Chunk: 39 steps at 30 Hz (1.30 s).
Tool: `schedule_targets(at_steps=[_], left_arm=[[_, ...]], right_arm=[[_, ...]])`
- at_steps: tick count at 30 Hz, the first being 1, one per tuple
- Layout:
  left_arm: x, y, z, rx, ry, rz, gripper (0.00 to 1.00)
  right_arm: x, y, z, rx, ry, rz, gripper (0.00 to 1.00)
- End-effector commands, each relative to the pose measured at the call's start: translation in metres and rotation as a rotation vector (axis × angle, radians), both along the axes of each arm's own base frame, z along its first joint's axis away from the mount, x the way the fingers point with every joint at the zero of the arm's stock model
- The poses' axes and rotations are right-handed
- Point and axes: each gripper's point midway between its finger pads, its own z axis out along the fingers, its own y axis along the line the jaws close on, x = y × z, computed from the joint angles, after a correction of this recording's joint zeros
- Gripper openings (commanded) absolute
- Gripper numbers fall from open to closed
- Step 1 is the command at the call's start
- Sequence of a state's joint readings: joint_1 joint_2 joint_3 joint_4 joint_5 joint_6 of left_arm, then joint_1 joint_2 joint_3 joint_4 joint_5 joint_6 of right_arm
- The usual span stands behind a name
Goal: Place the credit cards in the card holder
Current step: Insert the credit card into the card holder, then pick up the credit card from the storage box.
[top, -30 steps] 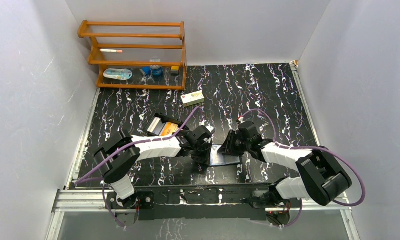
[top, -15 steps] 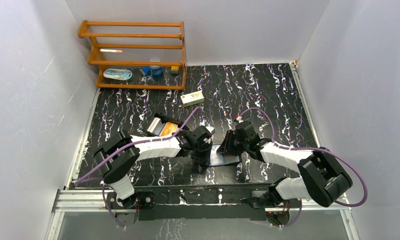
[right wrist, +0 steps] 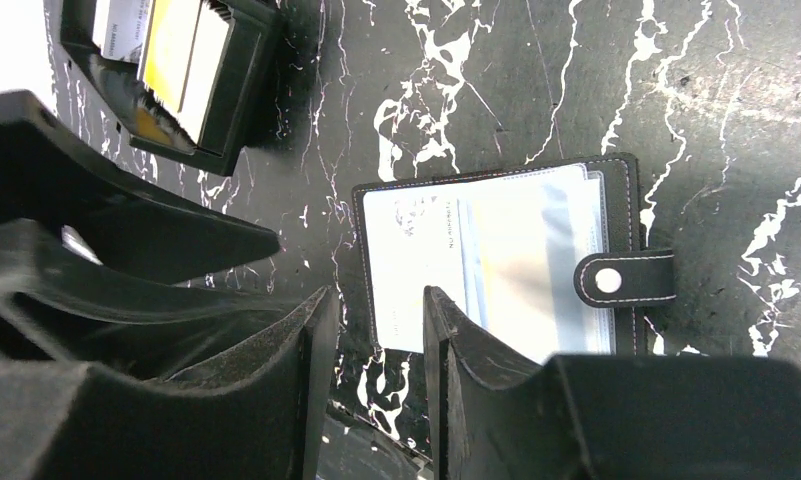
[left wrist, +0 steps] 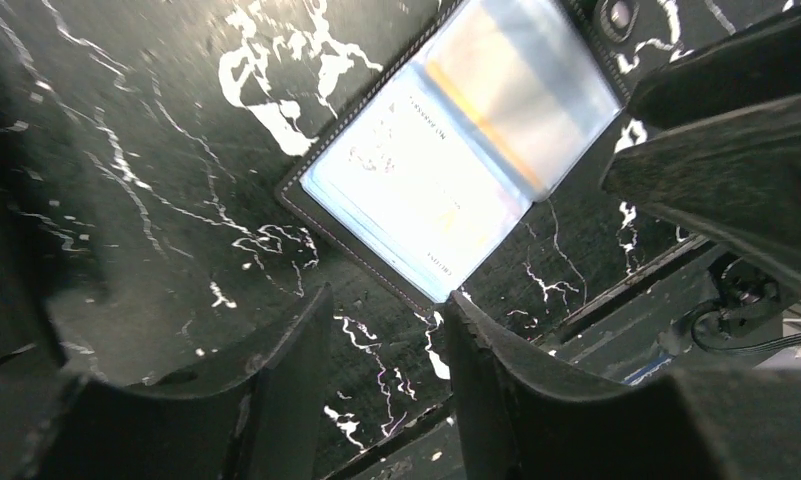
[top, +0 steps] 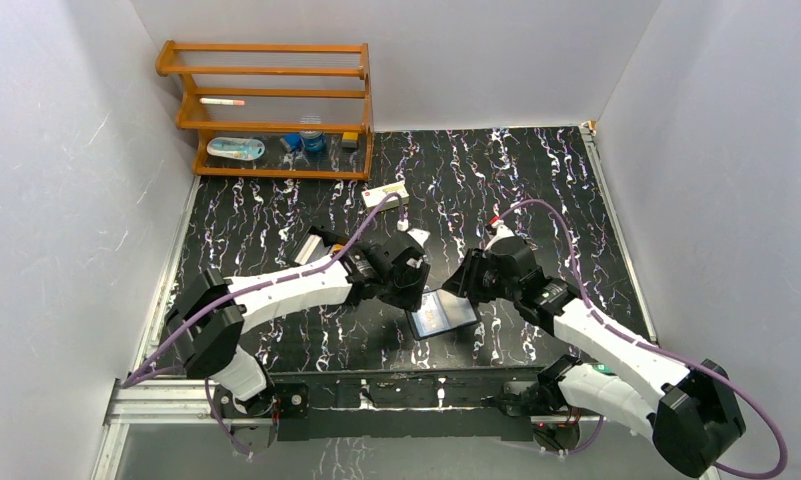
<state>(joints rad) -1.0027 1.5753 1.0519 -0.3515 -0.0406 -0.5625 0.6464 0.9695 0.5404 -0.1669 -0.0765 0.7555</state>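
The card holder (top: pixel 442 315) lies open and flat on the black marbled table, between and just in front of both grippers. A pale credit card (right wrist: pixel 416 262) shows inside its left clear sleeve, and its snap tab (right wrist: pixel 621 280) sticks out on the right. The holder also shows in the left wrist view (left wrist: pixel 466 150). My left gripper (top: pixel 408 290) hovers above the holder's left side, open and empty (left wrist: pixel 381 335). My right gripper (top: pixel 468 284) hovers over its right side, open and empty (right wrist: pixel 376 325). More cards (right wrist: pixel 171 60) stand in a black box.
The open black hinged box (top: pixel 321 252) sits left of the left gripper. A cream carton (top: pixel 386 194) lies farther back. A wooden rack (top: pixel 271 110) with small items stands at the back left. The table's metal front rail (top: pixel 406 392) runs close in front of the holder.
Both grippers have lifted off the card holder. The holder now lies fully open and flat, turned slightly, with nothing holding it.
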Motion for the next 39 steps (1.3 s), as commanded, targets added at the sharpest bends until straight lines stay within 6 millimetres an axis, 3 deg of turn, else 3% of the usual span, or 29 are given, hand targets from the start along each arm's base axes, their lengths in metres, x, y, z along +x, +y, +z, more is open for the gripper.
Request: schedule_targets(at_steps=[1,9,15,20,23,32,39], left_arm=[[0.02,0.023,0.039,0.071,-0.109,0.022,0.45],[0.066,0.088,0.072,0.238,-0.173,0.064,0.54],[0.102,0.151,0.068,0.413,-0.219,0.107,0.47],[0.11,0.156,0.052,0.37,-0.137,0.118,0.48],[0.113,0.153,0.045,0.324,-0.094,0.114,0.54],[0.113,0.154,0.018,0.248,0.063,0.096,0.6],[0.109,0.166,-0.005,0.268,0.121,0.108,0.63]], right_arm=[[0.005,-0.002,0.02,0.004,-0.057,-0.012,0.45],[0.001,0.002,0.037,0.042,-0.094,0.022,0.49],[0.0,0.001,0.052,0.084,-0.141,0.018,0.48],[-0.001,0.002,0.052,0.092,-0.145,0.021,0.48],[-0.001,0.002,0.053,0.096,-0.146,0.024,0.48],[-0.001,0.001,0.056,0.105,-0.156,0.016,0.47],[-0.001,0.0,0.058,0.105,-0.159,0.012,0.47]])
